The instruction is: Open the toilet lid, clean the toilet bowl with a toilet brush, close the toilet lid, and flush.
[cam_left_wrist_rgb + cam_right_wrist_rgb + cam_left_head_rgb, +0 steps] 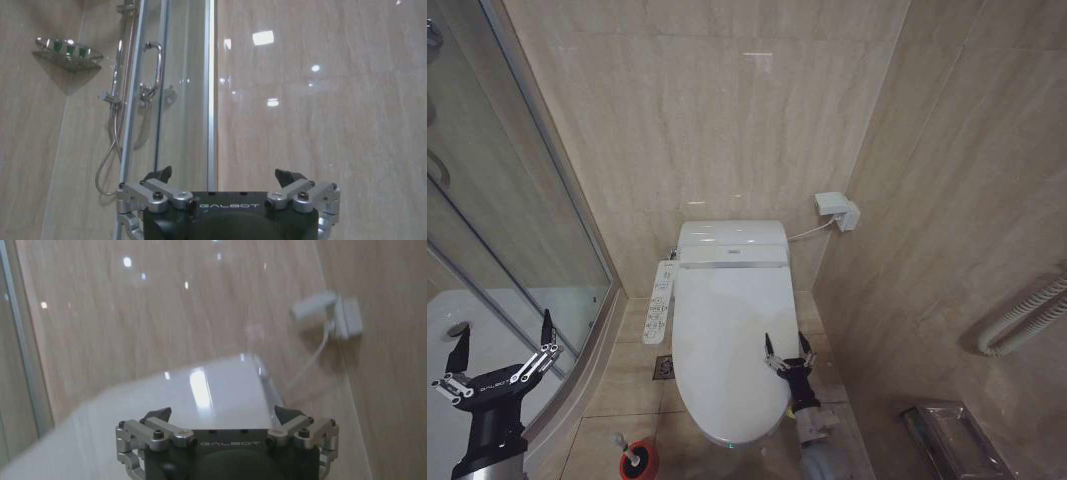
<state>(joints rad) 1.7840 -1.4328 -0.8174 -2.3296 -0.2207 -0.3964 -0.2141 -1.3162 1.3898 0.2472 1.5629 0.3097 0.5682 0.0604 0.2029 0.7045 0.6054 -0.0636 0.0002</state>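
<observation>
The toilet lid (730, 345) is the biggest thing before me: it lies shut, flat over the toilet bowl (745, 437), whose rim peeks out under the lid's near edge. I take the lid as my mark for everything else. Behind it rises the beige tiled wall (717, 110), and to its right a second wall (967, 200) closes in at an angle, leaving only a narrow strip of floor on that side. To the lid's left the floor is wider, running to the curved glass shower screen (517, 230). A white button panel (660, 301) sticks out from the lid's left edge near the back. A white wall plug (838, 210) sits up and to the right of the lid's rear, its cable running to the toilet. My left gripper (503, 352) hangs well left of the lid, by the shower screen, fingers spread wide and holding nothing. My right gripper (788, 351) hovers at the lid's right edge, near the front, jaws parted and empty. The toilet brush (633, 455) stands in its red holder (641, 463) on the floor, just left of the lid's front end.
</observation>
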